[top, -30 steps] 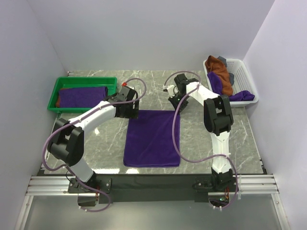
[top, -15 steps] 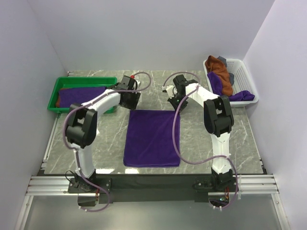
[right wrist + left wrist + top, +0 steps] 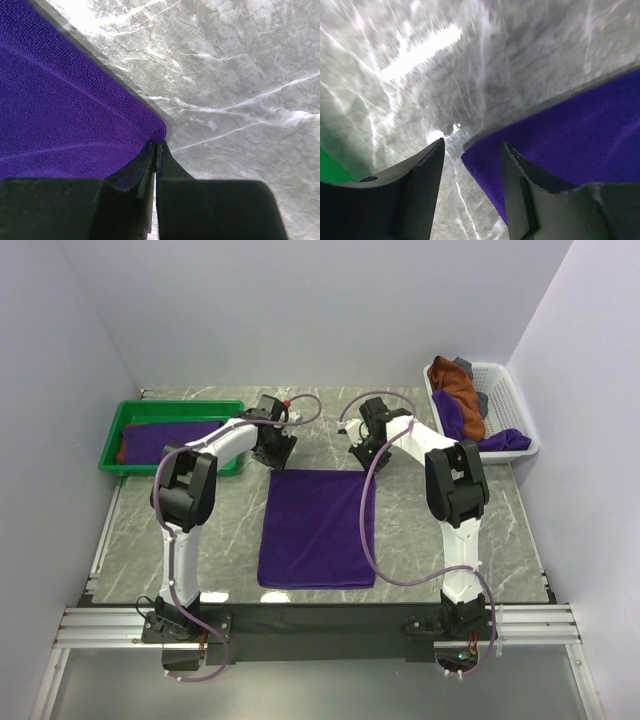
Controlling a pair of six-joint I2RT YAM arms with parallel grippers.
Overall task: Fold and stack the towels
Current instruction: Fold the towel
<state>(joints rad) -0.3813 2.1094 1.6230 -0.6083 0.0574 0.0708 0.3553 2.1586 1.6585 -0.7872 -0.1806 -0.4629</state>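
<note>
One purple towel [image 3: 318,528] lies flat in the middle of the marble table. My left gripper [image 3: 275,452] is at its far left corner. In the left wrist view that gripper [image 3: 472,146] is open, and the towel's corner [image 3: 485,157] lies between the fingers [image 3: 420,190]. My right gripper [image 3: 362,455] is at the far right corner. In the right wrist view that gripper [image 3: 155,146] is shut, pinching the puckered corner of the towel [image 3: 75,110]. A folded purple towel [image 3: 165,440] rests in the green tray [image 3: 180,405].
A white basket [image 3: 505,400] at the far right holds a rust-brown towel [image 3: 458,390], another purple towel [image 3: 455,415] and a small grey item [image 3: 465,365]. Walls enclose the table on three sides. A cable loops from each arm above the towel's far edge.
My left arm's elbow has swung from the near left toward the tray, and its gripper has shifted slightly farther away at the towel's corner. The right arm and the towel have stayed put.
</note>
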